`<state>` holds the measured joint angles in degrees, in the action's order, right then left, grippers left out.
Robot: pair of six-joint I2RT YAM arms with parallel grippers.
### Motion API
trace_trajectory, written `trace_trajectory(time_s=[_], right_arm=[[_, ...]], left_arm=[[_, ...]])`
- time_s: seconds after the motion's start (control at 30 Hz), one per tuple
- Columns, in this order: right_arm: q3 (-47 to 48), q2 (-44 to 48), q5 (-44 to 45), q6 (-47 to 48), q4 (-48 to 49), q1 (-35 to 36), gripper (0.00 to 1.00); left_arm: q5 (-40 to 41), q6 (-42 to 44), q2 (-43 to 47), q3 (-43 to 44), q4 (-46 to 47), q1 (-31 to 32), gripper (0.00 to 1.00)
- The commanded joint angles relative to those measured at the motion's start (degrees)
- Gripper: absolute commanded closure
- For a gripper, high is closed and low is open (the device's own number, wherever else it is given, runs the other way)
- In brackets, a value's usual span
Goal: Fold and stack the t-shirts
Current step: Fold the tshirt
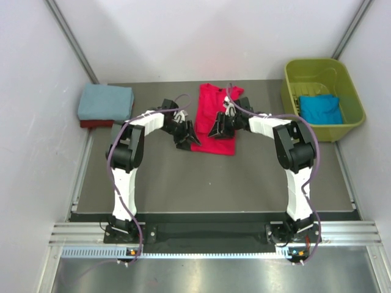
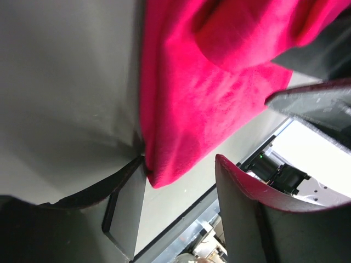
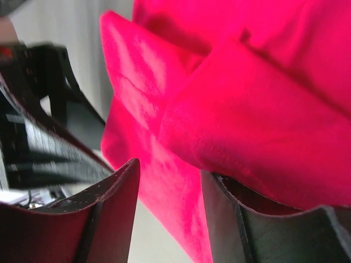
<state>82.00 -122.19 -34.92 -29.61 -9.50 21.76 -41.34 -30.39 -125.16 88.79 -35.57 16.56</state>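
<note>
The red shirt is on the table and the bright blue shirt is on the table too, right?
Not quite. The red shirt is on the table, but the bright blue shirt lies inside the green tub, as the top view shows.

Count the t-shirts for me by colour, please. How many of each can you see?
bright red t-shirt, on the table between the arms: 1
blue-grey t-shirt, folded at far left: 1
dark red t-shirt, under the blue-grey one: 1
bright blue t-shirt, in the green tub: 1
Total: 4
</note>
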Motion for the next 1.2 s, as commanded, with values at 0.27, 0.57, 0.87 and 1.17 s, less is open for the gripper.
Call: trace_trajectory(time_s=[0.27,0.57,0.87,1.17], right_arm=[[17.3,-4.6,5.9,4.6,-0.3,-4.9,0.51],[9.7,5.8,3.3,3.6,-1.2,-7.3,0.51],[-13.1,20.1,-0.2,-2.4,-3.8,-8.1,0.5],[-26.3,20.2,-3.1,-8.5,4.3,-8.8,0.47]], left_arm=[[0.6,-1.1,-1.4,-2.4,2.9,1.9,0.44],[3.5,0.2,-1.2,-1.5,0.6,0.6,0.43],[3.2,2.1,-3.2,0.6,-1.8,-2.1,0.8],[2.3,1.4,-1.6,-3.4,-0.6,-2.4,0.78]])
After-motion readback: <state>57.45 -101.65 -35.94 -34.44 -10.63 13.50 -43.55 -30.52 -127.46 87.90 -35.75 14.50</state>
